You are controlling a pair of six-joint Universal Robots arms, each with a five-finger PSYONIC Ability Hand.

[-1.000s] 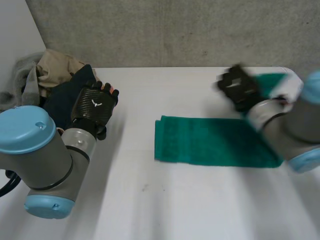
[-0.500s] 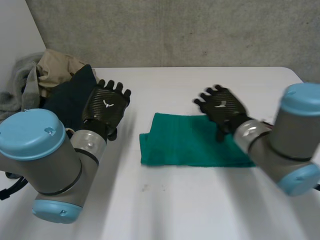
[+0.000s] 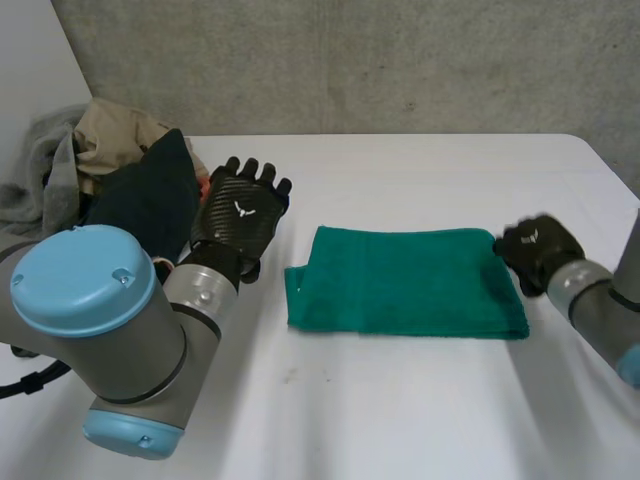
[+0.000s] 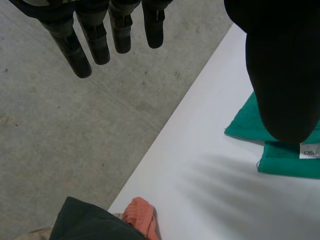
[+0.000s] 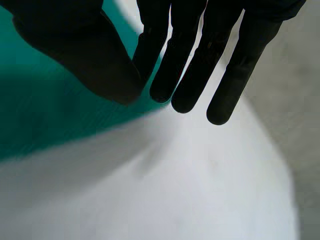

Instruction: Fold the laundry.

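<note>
Since half a second back the right robot hand (image 3: 535, 250) has pulled off the middle of the green towel (image 3: 405, 285) to its right end, and the left robot hand (image 3: 240, 212) has crept nearer the towel's left end. White counter (image 3: 400, 400) carries everything. Unfolded laundry pile (image 3: 110, 150) sits at the counter's far left corner, behind the left arm — parked out of the work area, likely waiting its turn. Green towel lies flat mid-counter as a folded rectangle, a lower layer peeking out at its left end, so this piece looks nearly done. Left robot hand hovers between pile and towel, fingers straight, released, grasping nothing. Right robot hand is at the towel's far right corner, fingers straight, thumb over the green — nearly closed; whether it presses the cloth I cannot tell. Small white label (image 4: 307, 150) shows at the towel's edge in the left wrist view.
</note>
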